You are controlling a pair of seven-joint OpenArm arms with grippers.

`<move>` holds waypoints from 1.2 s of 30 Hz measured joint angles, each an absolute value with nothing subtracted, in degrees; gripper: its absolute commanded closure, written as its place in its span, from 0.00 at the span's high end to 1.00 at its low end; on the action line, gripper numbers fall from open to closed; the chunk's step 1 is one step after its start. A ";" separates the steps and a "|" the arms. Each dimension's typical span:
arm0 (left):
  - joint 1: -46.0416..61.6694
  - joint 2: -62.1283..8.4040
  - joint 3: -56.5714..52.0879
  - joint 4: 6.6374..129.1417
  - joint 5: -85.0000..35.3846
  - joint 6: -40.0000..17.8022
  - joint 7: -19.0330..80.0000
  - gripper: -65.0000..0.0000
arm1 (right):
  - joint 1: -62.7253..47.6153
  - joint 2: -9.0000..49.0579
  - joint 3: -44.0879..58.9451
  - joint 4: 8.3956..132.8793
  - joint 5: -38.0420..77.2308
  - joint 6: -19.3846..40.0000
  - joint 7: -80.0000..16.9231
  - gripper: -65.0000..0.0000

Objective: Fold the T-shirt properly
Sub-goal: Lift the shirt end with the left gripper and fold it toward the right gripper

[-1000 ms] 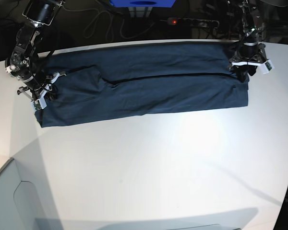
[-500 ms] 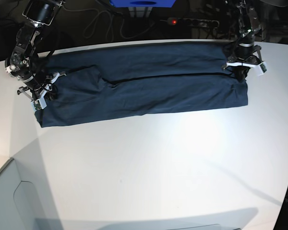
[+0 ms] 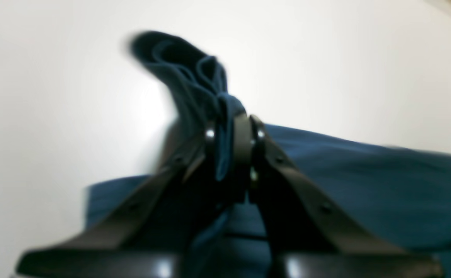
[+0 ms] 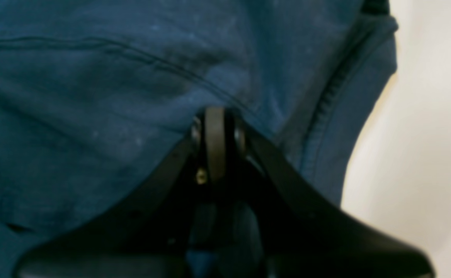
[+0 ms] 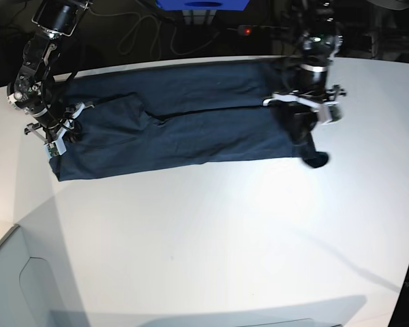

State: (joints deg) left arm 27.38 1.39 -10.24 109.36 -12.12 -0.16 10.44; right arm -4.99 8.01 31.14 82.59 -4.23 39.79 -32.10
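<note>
One T-shirt [image 5: 184, 122] is lying across the far part of a white table [image 5: 225, 231], folded lengthwise into a long dark navy band, with a seam-like line running along its middle. Two arms are working on it, one at each end.

Behind the table, in the dark background, a power strip [image 5: 262, 30] with a glowing red light is sitting beside loose cables [image 5: 143, 34], and one blue box [image 5: 203, 4] is showing at the top edge. None of these is touching the cloth. The near half of the table is carrying only a bright glare patch and soft shadows.

The left gripper [image 5: 305, 112] is hovering over the shirt's end on the right side of the base view, with a bunch of fabric hanging from it down to the table. In the left wrist view, the left gripper [image 3: 233, 131] is pinching a gathered wad of blue cloth [image 3: 194, 81] between its closed jaws, the wad rising above the fingertips and the rest of the garment spreading below.

The right gripper [image 5: 54, 133] is resting at the opposite end, by the sleeve. In the right wrist view, the right gripper [image 4: 214, 131] is showing its jaws pressed together against the fabric beside a stitched hem [image 4: 325, 100]; whether cloth is caught between them cannot be told.
</note>
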 measured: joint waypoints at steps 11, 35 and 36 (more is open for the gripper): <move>26.33 3.18 15.88 107.85 -1.74 0.82 10.26 0.00 | -4.97 8.01 31.14 82.61 -4.23 39.77 -32.08 0.01; 16.25 4.58 23.20 92.62 -0.62 0.93 10.26 0.00 | -4.97 8.08 31.05 82.61 -4.25 39.77 -32.08 0.01; 15.66 4.58 23.20 92.47 -0.62 0.91 10.57 0.00 | -4.97 8.08 31.05 82.61 -4.25 39.77 -32.10 0.01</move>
State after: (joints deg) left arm 15.66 4.58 23.20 92.47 -0.62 0.91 10.57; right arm -4.97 8.08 31.05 82.61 -4.25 39.77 -32.10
